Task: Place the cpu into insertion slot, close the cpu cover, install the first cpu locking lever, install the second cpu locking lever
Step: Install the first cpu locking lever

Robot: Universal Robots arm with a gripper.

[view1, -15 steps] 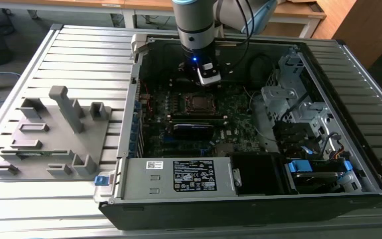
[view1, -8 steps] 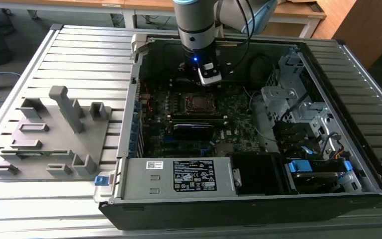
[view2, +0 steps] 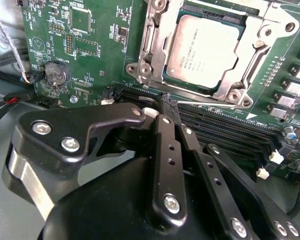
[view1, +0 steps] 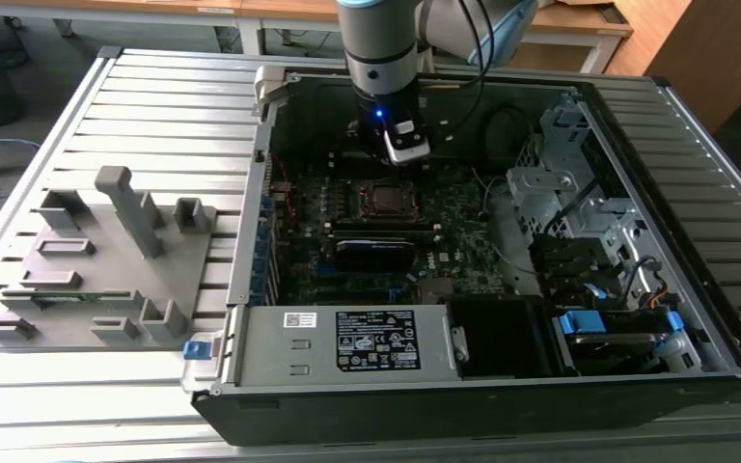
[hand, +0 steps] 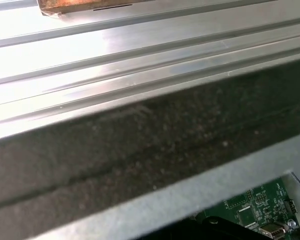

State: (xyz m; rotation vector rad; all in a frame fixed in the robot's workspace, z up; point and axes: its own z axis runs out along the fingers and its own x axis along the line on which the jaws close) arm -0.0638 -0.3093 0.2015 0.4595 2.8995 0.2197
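The cpu [view2: 202, 50], a flat square chip with a dull grey top, lies in the insertion slot [view2: 230, 19] on the green board. The silver cpu cover [view2: 152, 47] lies flat over it, its window framing the chip. A thin silver lever rod [view2: 210, 104] runs along the socket edge nearest the memory slots. My gripper [view2: 171, 106] hovers just beside that edge, its black fingers [view2: 165, 150] pressed together with nothing seen between them. In the exterior view the gripper [view1: 405, 152] hangs inside the open case just behind the socket [view1: 381, 199].
Long black memory slots [view2: 230, 135] lie beside the socket, and a coin battery [view2: 57, 74] sits further off. The case walls [view1: 267, 174], a drive cage [view1: 563, 193] and the power supply [view1: 344, 342] ring the board. A grey fixture [view1: 100, 260] stands on the ribbed table [hand: 140, 60].
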